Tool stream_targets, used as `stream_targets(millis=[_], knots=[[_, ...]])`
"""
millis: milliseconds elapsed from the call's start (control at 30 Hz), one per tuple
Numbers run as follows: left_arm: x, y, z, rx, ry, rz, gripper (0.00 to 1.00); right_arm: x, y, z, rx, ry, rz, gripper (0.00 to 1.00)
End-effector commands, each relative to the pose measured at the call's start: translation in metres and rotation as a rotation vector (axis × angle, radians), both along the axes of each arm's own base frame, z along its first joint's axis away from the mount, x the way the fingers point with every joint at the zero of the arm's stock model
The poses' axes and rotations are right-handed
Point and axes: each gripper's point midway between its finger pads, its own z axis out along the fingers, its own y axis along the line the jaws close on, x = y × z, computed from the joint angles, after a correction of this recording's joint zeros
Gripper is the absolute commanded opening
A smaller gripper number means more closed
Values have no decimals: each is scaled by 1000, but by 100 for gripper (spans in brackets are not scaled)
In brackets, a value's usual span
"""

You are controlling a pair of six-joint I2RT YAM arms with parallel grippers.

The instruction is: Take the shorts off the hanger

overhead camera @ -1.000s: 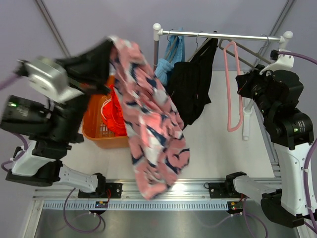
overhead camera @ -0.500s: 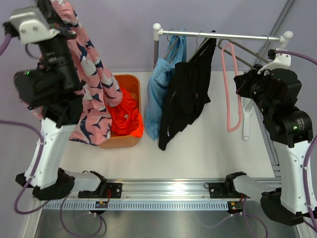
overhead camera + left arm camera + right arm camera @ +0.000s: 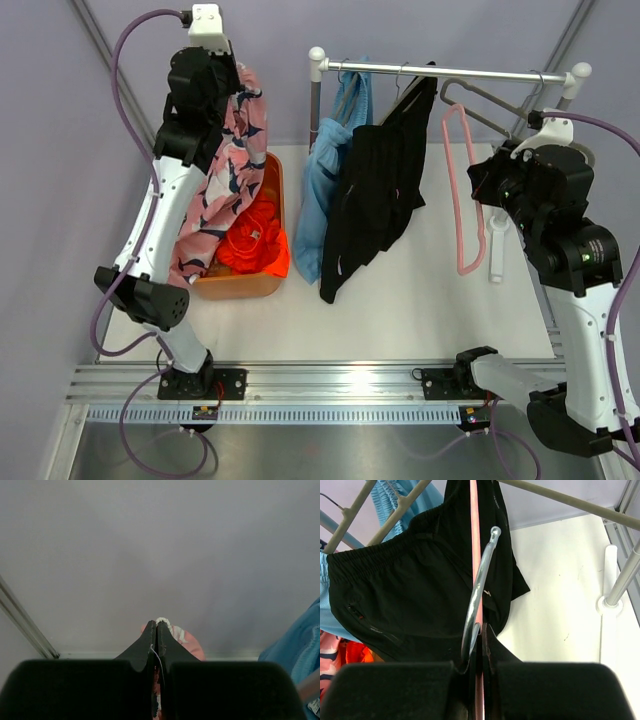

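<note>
Left fingers [image 3: 152, 637]: pressed together, pinching the pink shorts [image 3: 225, 190] at upper left; cloth trailed down over the basket [image 3: 240, 285].
Right fingers [image 3: 489, 647]: clamped on the pink hanger [image 3: 475, 540], right of frame.
Rail [image 3: 450, 72]: black shorts [image 3: 380, 190] and blue shorts [image 3: 318, 190] hung there, top centre.
Basket: orange shorts [image 3: 255, 235] lay inside.

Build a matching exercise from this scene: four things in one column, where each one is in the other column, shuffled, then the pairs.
1. orange shorts
2. pink patterned shorts
3. black shorts
4. pink hanger

A. hanging from the rail
B. held in the right gripper
C. lying in the basket
D. dangling from the left gripper

Pairs: 1-C, 2-D, 3-A, 4-B
</note>
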Motion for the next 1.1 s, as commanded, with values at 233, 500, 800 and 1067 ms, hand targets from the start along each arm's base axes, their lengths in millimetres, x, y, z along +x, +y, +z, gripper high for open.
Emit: stream_targets(millis=[233, 500, 800, 1067], knots=[[-34, 42, -75, -346, 161, 155, 0, -10, -2, 12, 14, -66, 0, 0], [-75, 61, -279, -518, 462, 356, 0, -16, 2, 10, 47, -65, 19, 0], [-76, 56, -423, -672, 862, 390, 4, -35, -1, 15, 54, -68, 26, 0], [-74, 21, -464, -724, 1022, 251, 17, -39, -5, 12, 36, -48, 17, 0]])
